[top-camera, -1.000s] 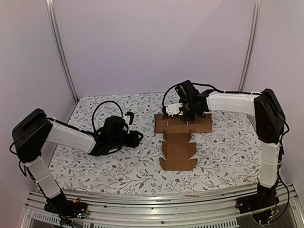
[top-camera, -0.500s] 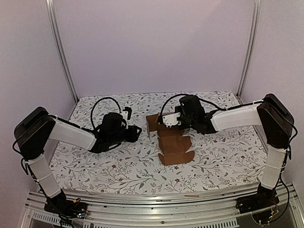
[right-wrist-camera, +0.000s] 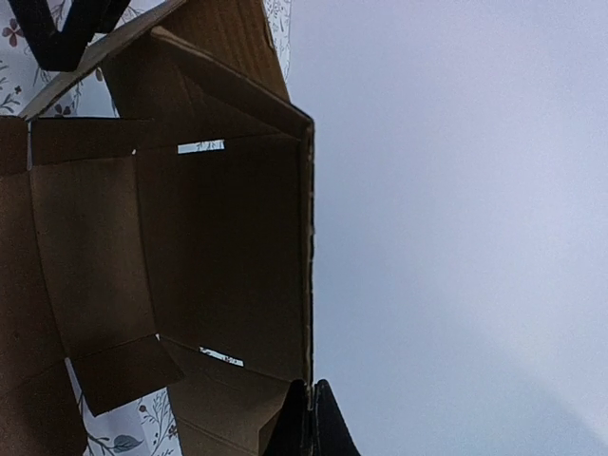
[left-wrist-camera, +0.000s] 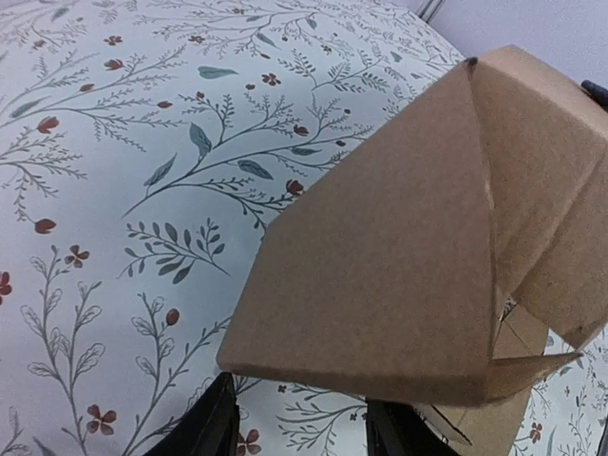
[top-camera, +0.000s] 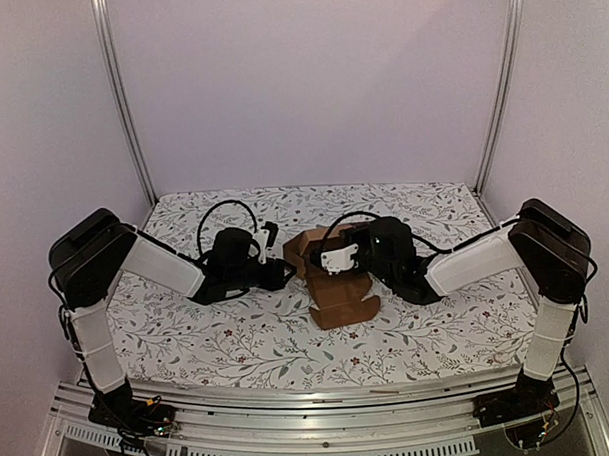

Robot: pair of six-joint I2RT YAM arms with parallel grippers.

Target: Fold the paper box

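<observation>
The plain brown cardboard paper box (top-camera: 342,299) sits about mid-tabletop, between the two arms and partly folded. Its near end lies flat on the white, flower-and-leaf-printed tabletop (top-camera: 238,340), while the far panels are lifted and bent up into a rough open shell.

The right tool (top-camera: 329,258) reaches in from the right, and the black-and-white tool is pinched shut on the raised cardboard. From its wrist camera the two dark fingertips (right-wrist-camera: 323,427) meet on the thin edge of an upright panel, with the hollow inside of the carton and its loose flaps spreading off to the left.

The left tool (top-camera: 283,273) comes in low from the left, just beside the lifted left side of the box. Its jaws stand apart. In its own camera the two black fingers (left-wrist-camera: 211,429) show at the bottom edge, with a wide slanted cardboard face right in front of them. I cannot tell whether they touch the cardboard, and nothing is clamped between them.
</observation>
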